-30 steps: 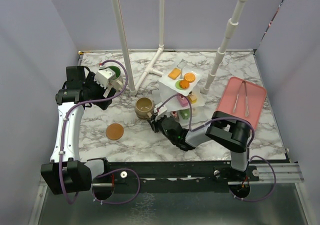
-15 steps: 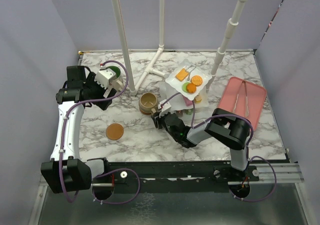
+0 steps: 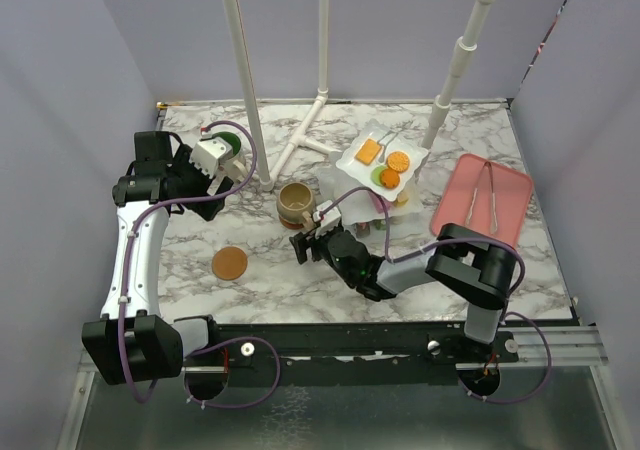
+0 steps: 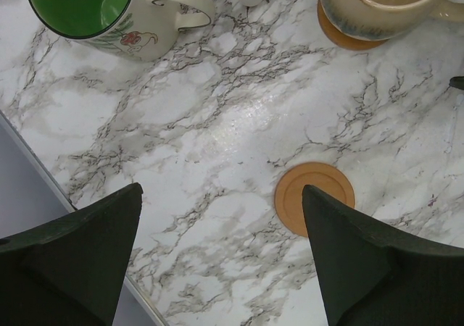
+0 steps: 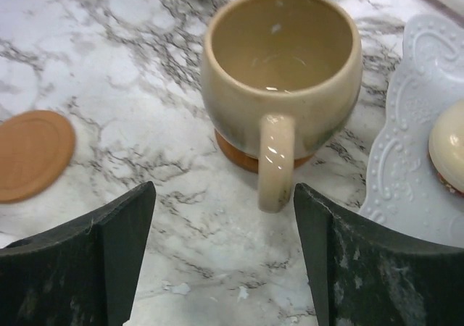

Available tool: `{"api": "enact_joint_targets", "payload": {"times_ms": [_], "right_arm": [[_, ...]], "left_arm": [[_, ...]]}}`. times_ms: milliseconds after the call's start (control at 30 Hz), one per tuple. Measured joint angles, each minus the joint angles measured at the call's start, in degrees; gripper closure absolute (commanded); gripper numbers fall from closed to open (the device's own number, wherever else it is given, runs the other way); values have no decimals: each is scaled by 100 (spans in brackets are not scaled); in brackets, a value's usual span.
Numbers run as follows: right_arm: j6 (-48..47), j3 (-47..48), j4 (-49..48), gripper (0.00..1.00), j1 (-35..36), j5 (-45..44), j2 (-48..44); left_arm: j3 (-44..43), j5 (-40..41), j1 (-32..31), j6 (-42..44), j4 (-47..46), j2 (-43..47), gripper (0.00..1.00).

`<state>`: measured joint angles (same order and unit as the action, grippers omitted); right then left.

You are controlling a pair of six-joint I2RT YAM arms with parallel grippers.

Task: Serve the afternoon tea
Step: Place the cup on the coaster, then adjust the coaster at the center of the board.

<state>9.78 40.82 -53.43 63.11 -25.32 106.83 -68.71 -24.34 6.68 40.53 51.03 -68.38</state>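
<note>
Beige mug [image 5: 279, 72] on brown coaster [image 5: 235, 156], apparently centred; right gripper [image 5: 223, 195] spread, empty, facing its handle; left gripper [image 4: 221, 192] spread, empty.

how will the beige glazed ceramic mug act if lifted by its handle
The beige glazed ceramic mug looks rigid and probably heavy for its size: thick walls. Its shiny glaze may be slippery. Lifted by the loop handle, it would likely tilt away; empty, nothing spills.
</note>
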Motion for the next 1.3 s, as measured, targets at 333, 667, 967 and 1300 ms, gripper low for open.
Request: {"api": "enact_joint_targets", "payload": {"times_ms": [333, 667, 967, 1300], "right_arm": [[-98, 0, 409, 12, 411, -247, -595], [-496, 59, 1224, 11, 1150, -570, -1386], [-737, 352, 1941, 13, 1484, -468, -1718], [-706, 201, 2363, 16, 1484, -350, -2129]], "left_arm": [[-26, 2, 0, -66, 9, -2, 7], [-546, 199, 116, -514, -400, -778, 10], [50, 278, 251, 450, -463, -752, 11], [2382, 343, 715, 3191, -33, 238, 11]]}}
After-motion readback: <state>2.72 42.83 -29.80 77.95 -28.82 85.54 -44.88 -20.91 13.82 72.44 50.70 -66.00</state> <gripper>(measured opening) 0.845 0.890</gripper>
